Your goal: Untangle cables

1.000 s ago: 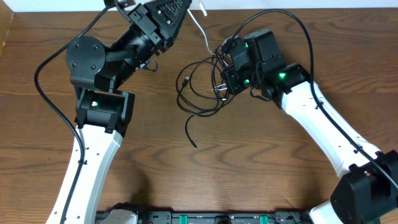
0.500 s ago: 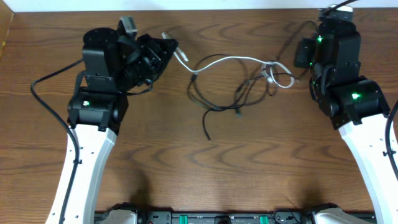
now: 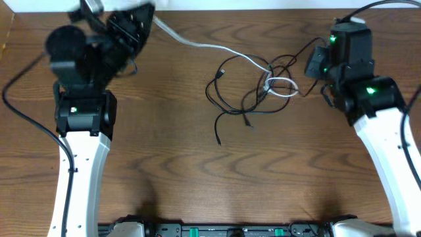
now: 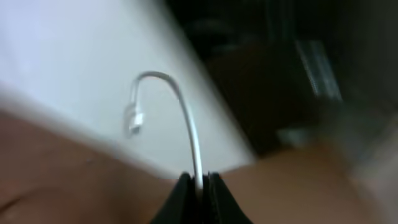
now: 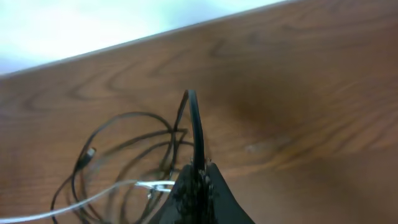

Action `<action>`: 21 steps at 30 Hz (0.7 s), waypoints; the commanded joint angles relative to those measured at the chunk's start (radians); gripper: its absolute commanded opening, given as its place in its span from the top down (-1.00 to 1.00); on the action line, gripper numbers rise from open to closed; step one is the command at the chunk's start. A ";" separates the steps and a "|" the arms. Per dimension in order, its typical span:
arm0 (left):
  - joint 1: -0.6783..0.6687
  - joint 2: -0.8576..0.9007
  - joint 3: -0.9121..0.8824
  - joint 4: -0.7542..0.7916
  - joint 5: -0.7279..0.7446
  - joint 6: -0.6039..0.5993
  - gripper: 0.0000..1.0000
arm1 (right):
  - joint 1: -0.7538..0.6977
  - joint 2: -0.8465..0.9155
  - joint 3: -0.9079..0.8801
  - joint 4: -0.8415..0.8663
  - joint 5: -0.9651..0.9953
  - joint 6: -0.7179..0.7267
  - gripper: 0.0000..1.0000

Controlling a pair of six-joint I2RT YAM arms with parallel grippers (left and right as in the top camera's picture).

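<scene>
Overhead puts the cables (image 3: 266, 84) knotted in the middle of the worktop (image 3: 197, 178), white cable (image 3: 197, 45) stretched off toward 10 o'clock. Your left pincer (image 4: 198, 182) is fully closed, pinching that white one; right pincer (image 5: 198, 177) is clamped on a black cable (image 5: 196, 124). Pull apart hard and the knot could cinch tighter. Only the wrist views show those grips up close.

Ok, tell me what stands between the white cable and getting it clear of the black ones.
The black cables themselves: the white cable, pinched by the left gripper, ends in a loop crossing black strands near the right gripper, which pinches a black strand. Nothing else visible blocks it.
</scene>
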 commanded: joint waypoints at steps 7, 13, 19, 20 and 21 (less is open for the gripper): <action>0.003 -0.019 0.016 0.436 0.145 -0.406 0.85 | 0.008 0.184 -0.001 -0.026 -0.325 -0.183 0.95; 0.003 -0.018 0.016 0.435 0.138 -0.437 0.85 | 0.009 0.183 0.000 -0.031 -0.404 -0.224 -0.98; 0.002 -0.018 0.016 0.435 0.122 -0.453 0.85 | 0.009 0.093 0.000 0.051 -0.560 -0.307 -0.98; 0.002 -0.018 0.016 0.435 0.116 -0.458 0.85 | 0.009 0.077 0.000 0.069 -0.596 -0.323 -0.99; 0.002 -0.018 0.016 0.436 0.109 -0.475 0.85 | 0.011 0.058 0.000 0.095 -0.652 -0.348 -0.99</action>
